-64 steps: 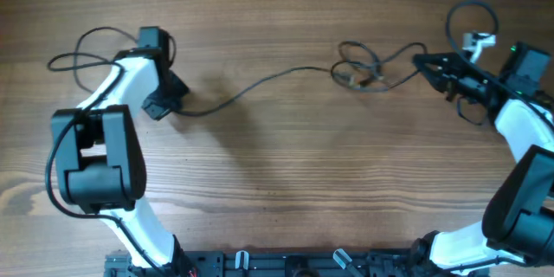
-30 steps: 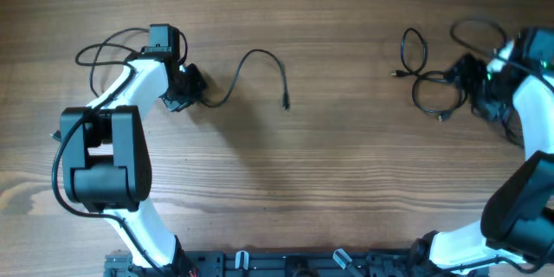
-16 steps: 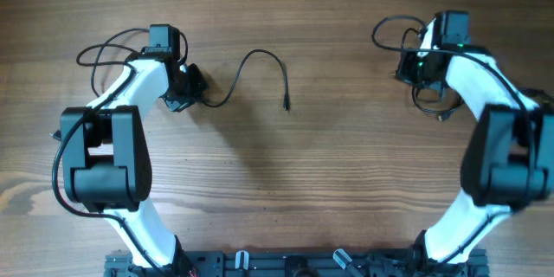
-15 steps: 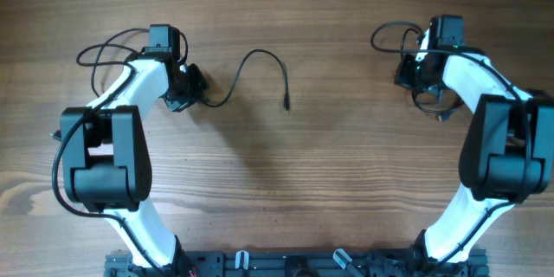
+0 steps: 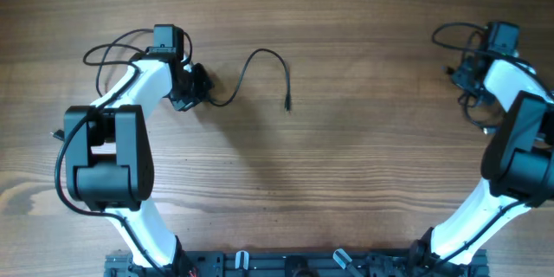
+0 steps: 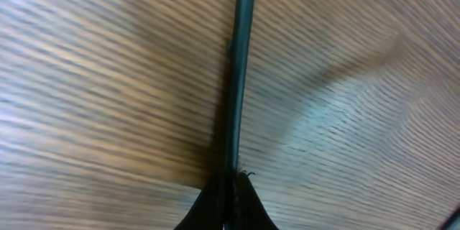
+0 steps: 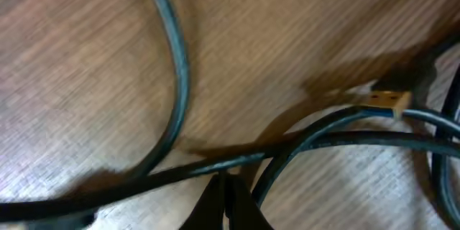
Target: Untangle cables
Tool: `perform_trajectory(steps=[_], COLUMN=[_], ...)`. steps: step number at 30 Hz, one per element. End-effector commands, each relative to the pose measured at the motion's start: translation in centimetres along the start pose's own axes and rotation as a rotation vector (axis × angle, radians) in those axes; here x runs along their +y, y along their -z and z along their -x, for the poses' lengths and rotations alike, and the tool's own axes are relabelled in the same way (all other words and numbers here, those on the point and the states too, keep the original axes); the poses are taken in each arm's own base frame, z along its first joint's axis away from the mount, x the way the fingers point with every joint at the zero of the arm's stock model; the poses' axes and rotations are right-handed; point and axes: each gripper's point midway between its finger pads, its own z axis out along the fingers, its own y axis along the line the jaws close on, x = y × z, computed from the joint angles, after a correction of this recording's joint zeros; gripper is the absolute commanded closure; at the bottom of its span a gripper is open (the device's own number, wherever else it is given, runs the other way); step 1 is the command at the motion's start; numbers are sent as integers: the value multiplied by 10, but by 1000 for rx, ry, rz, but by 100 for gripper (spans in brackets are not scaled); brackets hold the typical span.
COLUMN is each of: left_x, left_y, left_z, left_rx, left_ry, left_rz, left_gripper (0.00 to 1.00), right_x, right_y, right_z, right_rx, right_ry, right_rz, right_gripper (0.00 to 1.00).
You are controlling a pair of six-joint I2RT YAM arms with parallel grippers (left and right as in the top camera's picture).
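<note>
Left claw (image 5: 196,95) closed on a single black cable (image 5: 262,50), which arcs rightward over the wooden counter (image 5: 346,182) to a free plug end. Right claw (image 7: 224,187) shut, empty, by the looped cables (image 7: 178,65) at the counter's far right.

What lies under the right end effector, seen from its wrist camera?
Several black cables crossing on the wooden table; the right end effector is shut on nothing. A brownish plug lies nearby. Which cable passes on top is unclear.
</note>
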Motion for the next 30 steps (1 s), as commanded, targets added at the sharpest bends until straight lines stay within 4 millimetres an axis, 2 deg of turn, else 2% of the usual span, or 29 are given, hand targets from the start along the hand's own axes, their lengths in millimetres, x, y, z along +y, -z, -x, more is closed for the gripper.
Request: perform_trajectory(steps=[1, 4, 6, 8, 13, 14, 15, 17, 20, 25, 28, 29, 30], left_x=[-21, -79, -126, -157, -229, -244, -254, -265, -264, -239, -203, -177, -157], left_y=[-25, 10, 51, 86, 187, 214, 234, 258, 250, 199, 145, 119, 104], left_z=[-47, -52, -55, -56, -56, -59, -61, -64, -71, -78, -59, -45, -36], left_rx=[189, 241, 274, 297, 257, 225, 201, 164, 200, 201, 93, 18, -29], left_ry=[-122, -155, -198, -217, -291, -316, -331, -328, -330, -366, -271, -206, -160], left_rz=[-123, -426, -704, -883, -1162, -1222, -1267, -1315, -1293, -1138, -872, -688, -564], left_gripper=[96, 96, 96, 96, 96, 96, 96, 96, 96, 96, 96, 96, 96], right_x=[43, 99, 136, 150, 147, 144, 141, 137, 134, 133, 133, 133, 133], right_y=[6, 54, 98, 121, 117, 114, 111, 108, 104, 103, 103, 103, 103], right_z=[-14, -14, -22, -31, -39, -41, -42, -44, -44, -45, -45, -45, -45], right_rx=[126, 193, 256, 315, 352, 357, 361, 368, 365, 365, 367, 367, 367], right_ry=[62, 148, 184, 168, 152, 150, 150, 150, 152, 152, 151, 152, 151], right_rz=[213, 531, 824, 974, 939, 920, 893, 860, 831, 824, 824, 824, 824], right_gripper=[91, 89, 88, 85, 85, 85, 85, 86, 86, 86, 87, 87, 87])
